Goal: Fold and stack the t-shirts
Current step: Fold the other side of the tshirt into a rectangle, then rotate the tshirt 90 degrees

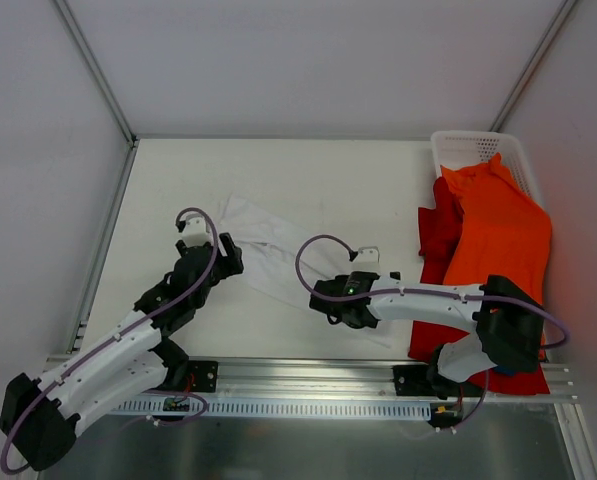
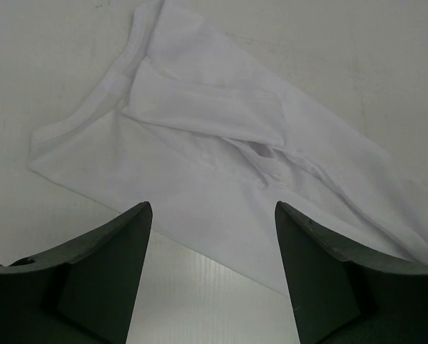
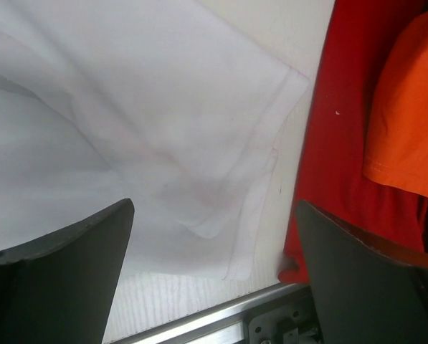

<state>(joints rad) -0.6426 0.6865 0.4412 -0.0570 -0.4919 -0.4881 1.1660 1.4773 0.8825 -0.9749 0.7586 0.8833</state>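
Counted 4 shirts: white t-shirt (image 1: 268,250), orange t-shirt (image 1: 503,240), red t-shirt (image 1: 438,225), blue t-shirt | 1 basket (image 1: 465,150) | 2 grippers: left gripper (image 2: 214,215), right gripper (image 3: 214,215)

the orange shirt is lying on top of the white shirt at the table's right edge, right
No, the orange shirt lies on top of the red shirt at the right edge of the table; the white shirt lies apart, mid-table. The top external view shows it.

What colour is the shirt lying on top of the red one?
Orange. The orange t-shirt shows best in the top external view.
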